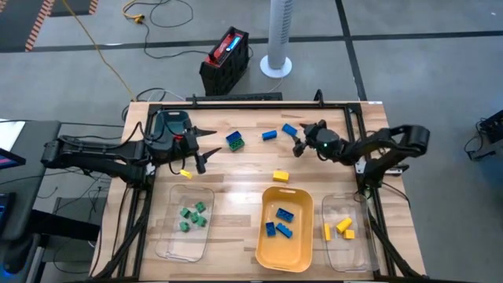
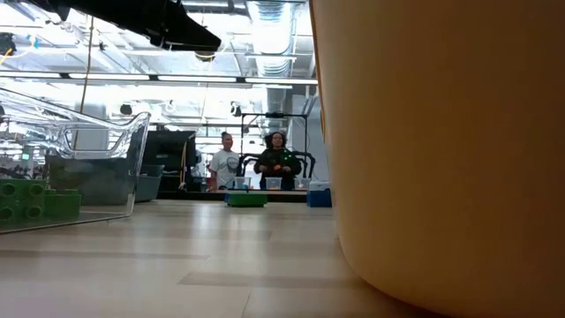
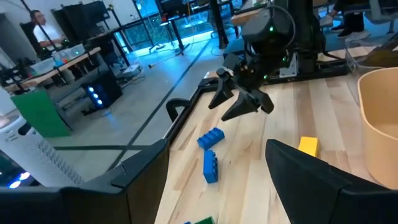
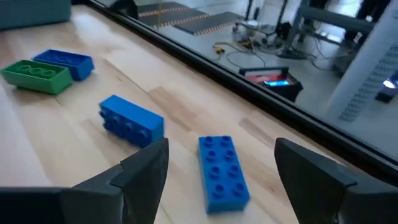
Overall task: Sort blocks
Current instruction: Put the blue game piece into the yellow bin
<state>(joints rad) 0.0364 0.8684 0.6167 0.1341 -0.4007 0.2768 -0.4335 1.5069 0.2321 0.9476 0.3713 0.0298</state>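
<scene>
A pale wood table (image 1: 236, 169) with lengthwise plank seams stands on a grey concrete floor (image 1: 409, 71) crossed by dark lines. Beyond the table's 12 o'clock edge sit a black crate (image 1: 224, 61) with a red top, a white fan column (image 1: 279, 35) on a round base, and a yellow cable (image 1: 118, 71). The right gripper (image 1: 299, 140), at about 1 o'clock on the table, hovers with fingers spread over a blue brick (image 4: 222, 172); a second blue brick (image 4: 130, 120) lies just beside it, and farther off a green brick (image 4: 36, 76) touches another blue one (image 4: 64, 62). The left gripper (image 1: 201, 149), near 10 o'clock, is also spread and holds nothing, with a small yellow brick (image 1: 185, 173) just below it. A larger yellow brick (image 1: 280, 176) lies at mid-table. Along the 6 o'clock edge stand three trays: a clear one (image 1: 165, 236) with green bricks (image 1: 192, 218), a yellow one (image 1: 302, 251) with blue bricks (image 1: 280, 222), and a clear one (image 1: 357, 255) with yellow bricks (image 1: 339, 228). The low view shows a bright workshop with ceiling lights and ducts, and two people (image 2: 252, 163) standing far behind the table.
</scene>
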